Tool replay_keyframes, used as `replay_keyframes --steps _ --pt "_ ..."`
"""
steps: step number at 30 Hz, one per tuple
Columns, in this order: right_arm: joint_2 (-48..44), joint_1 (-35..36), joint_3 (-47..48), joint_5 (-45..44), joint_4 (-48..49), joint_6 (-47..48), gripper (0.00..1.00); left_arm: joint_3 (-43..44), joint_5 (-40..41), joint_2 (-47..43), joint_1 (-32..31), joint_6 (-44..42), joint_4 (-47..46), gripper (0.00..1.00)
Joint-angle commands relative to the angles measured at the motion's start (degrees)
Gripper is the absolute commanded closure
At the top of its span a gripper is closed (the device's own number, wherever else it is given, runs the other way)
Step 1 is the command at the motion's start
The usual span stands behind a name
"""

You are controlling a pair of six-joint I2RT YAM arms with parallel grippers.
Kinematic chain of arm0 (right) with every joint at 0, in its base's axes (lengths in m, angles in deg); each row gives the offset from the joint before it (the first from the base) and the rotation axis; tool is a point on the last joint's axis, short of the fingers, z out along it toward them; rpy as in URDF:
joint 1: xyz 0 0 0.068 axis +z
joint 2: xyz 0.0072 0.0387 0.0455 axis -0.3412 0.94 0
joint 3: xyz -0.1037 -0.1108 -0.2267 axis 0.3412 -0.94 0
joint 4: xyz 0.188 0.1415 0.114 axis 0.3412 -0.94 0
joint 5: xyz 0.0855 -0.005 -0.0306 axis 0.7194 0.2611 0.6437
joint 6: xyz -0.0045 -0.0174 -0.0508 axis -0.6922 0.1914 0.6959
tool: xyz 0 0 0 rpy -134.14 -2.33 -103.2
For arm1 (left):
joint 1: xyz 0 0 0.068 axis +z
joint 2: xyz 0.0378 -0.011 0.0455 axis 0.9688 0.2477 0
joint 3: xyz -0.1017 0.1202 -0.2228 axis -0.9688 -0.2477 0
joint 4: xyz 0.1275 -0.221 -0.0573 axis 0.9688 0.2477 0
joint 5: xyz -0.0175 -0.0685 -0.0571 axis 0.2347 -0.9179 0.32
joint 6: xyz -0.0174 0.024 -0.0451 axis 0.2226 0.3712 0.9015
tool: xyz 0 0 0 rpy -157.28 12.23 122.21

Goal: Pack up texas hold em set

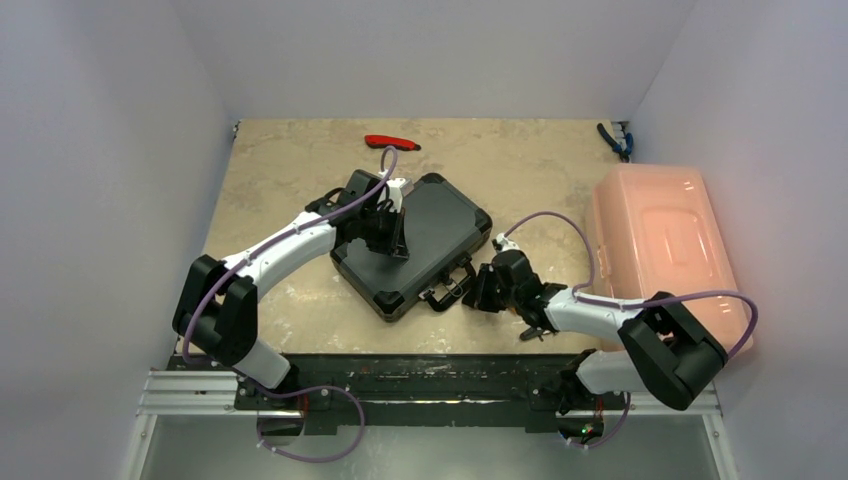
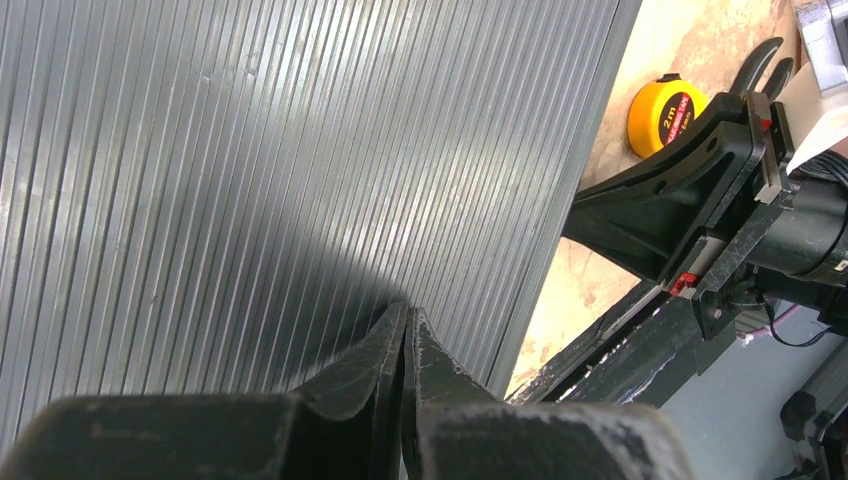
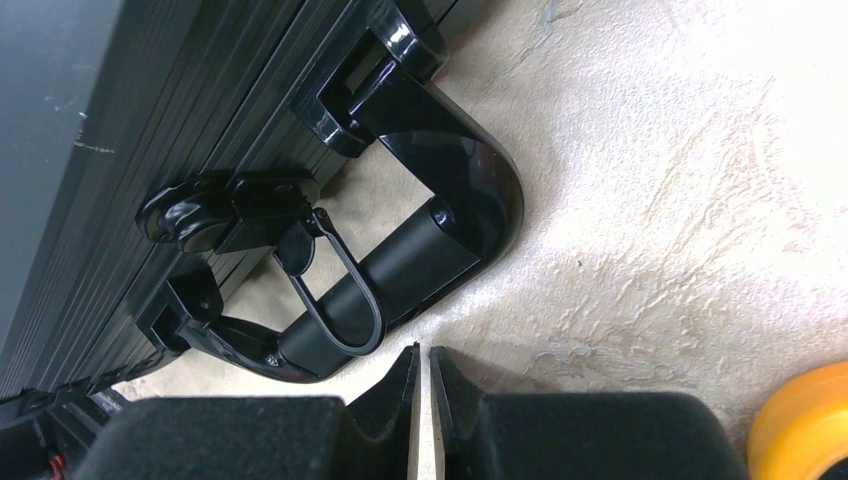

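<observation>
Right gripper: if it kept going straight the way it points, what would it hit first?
Most likely the table top, just ahead of the right gripper, though the latch loop hangs beside that line; depth is unclear.

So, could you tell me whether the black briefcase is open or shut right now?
Shut: the briefcase lies with lid flat on base, no lining showing. Whether its latch is fastened, I cannot tell.
</observation>
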Motion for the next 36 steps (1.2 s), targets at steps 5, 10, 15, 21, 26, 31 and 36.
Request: replay_keyframes --steps 5,10,15,21,26,31,36 --pt "-1.57 -0.23 3.31 -2.05 -3.23 2.21 0.90 -1.70 1.15 0.63 -1.02 0.29 3.46 1.00" --pt "-1.48 -0.23 3.14 -1.92 -2.56 2.16 0.90 -1.51 1.08 0.66 -1.18 0.21 3.57 1.00" --pt "-1.23 -0.28 3.10 -1.76 -1.60 1.99 0.95 -1.45 1.05 0.75 -1.26 0.23 3.58 1.00" --pt "-1.24 -0.23 3.65 -1.57 -1.12 2.14 0.98 -1.34 1.00 0.88 -1.45 0.30 3.44 1.00" --pt "-1.30 -0.18 4.26 -1.66 -0.88 2.49 0.99 -1.43 0.98 0.90 -1.61 0.38 3.39 1.00" --pt "-1.19 -0.24 4.88 -1.66 -0.77 2.60 1.00 -1.43 1.01 1.01 -1.71 0.42 3.41 1.00" --pt "-2.03 -0.22 4.99 -1.74 -0.94 2.71 1.00 -1.34 1.09 0.88 -1.77 0.43 3.49 1.00"
